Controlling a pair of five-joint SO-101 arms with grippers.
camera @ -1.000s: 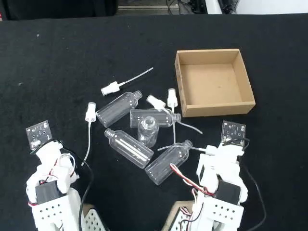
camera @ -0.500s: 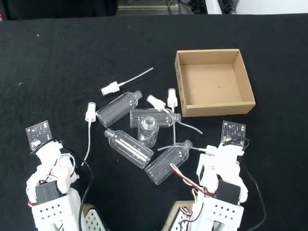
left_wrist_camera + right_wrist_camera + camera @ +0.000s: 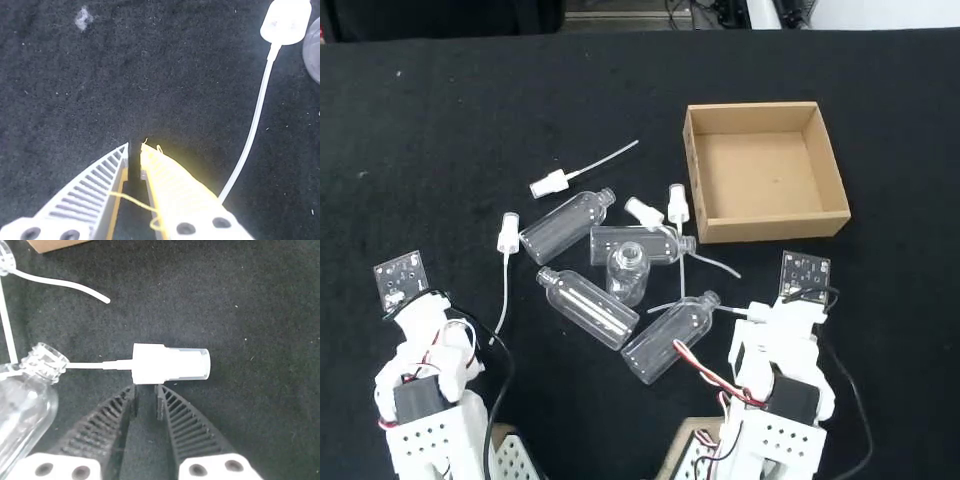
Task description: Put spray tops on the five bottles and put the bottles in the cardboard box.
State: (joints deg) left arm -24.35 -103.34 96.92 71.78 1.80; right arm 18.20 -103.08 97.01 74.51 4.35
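right wrist view: right claw (image 3: 146, 393) beside spray top (image 3: 170, 364) (lying flat).

The black-clothed table (image 3: 440, 110) carries a cluster near its middle, centred on an upright bottle (image 3: 627, 272) with no cap. Around it four clear bottles lie flat: the bottle at 10 o'clock (image 3: 565, 227), the bottle at 12 o'clock (image 3: 642, 245), the bottle at 8 o'clock (image 3: 586, 306) and the bottle at 5 o'clock (image 3: 670, 336). Loose spray tops lie about: the far spray top (image 3: 550, 184) at 11 o'clock, the side spray top (image 3: 507, 236) at 9 o'clock, the twin spray tops (image 3: 643, 211) at 12 to 1 o'clock, and the near spray top (image 3: 170, 364) at 4 o'clock. The cardboard box (image 3: 775, 227) sits at 2 o'clock, open side up.
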